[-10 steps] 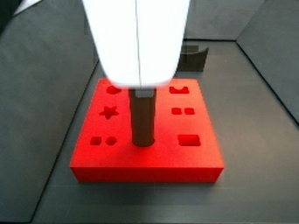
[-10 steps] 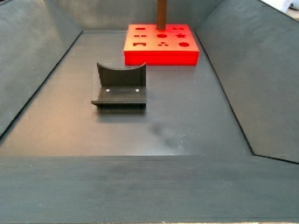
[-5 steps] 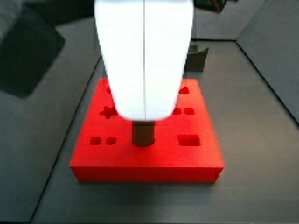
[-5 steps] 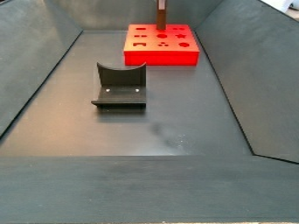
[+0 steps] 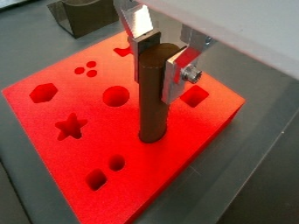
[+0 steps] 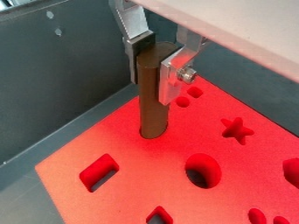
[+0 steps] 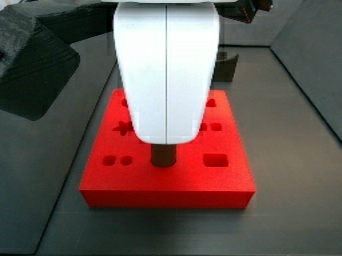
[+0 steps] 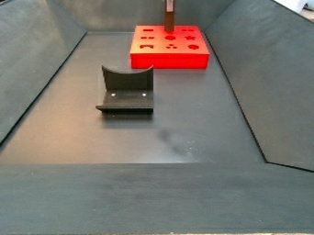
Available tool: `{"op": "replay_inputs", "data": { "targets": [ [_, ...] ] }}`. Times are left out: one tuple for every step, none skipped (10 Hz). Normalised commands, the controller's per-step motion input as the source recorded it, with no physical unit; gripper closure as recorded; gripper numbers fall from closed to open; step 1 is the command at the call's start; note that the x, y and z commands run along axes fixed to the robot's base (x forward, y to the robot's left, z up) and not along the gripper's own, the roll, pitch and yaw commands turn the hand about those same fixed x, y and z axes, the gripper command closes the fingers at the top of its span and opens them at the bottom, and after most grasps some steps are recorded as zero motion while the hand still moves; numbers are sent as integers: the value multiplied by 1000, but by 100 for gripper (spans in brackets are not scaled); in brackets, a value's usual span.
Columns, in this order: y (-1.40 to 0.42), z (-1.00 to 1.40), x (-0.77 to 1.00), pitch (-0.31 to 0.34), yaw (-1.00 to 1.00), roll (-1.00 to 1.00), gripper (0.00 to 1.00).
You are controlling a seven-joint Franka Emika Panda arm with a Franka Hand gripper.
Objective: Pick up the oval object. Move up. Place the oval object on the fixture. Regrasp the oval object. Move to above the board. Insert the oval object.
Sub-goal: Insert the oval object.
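The brown oval object (image 5: 152, 109) stands upright with its lower end in a cut-out of the red board (image 5: 176, 171). My gripper (image 5: 159, 70) is shut on the peg's upper end, one silver finger on each side. Both wrist views show this; in a wrist view the peg (image 6: 149, 101) enters the board (image 6: 140, 166) near its edge. In a side view the white gripper body (image 7: 164, 70) hides most of the peg (image 7: 163, 156) above the board (image 7: 167, 188). The dark fixture (image 8: 125, 90) stands empty on the floor, apart from the board (image 8: 172, 59).
Grey sloping bin walls (image 8: 37, 83) enclose the floor on all sides. The fixture also shows behind the board in a side view (image 7: 225, 65) and in a wrist view (image 5: 84, 13). Star, round, square and hexagon cut-outs lie around the peg.
My gripper has moved straight down with the peg. Much less of the peg shows above the board than one second ago.
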Motion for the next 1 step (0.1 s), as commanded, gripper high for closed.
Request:
{"op": "replay_inputs", "data": {
  "targets": [
    [0, 0, 0, 0, 0, 0, 100]
  ]
}}
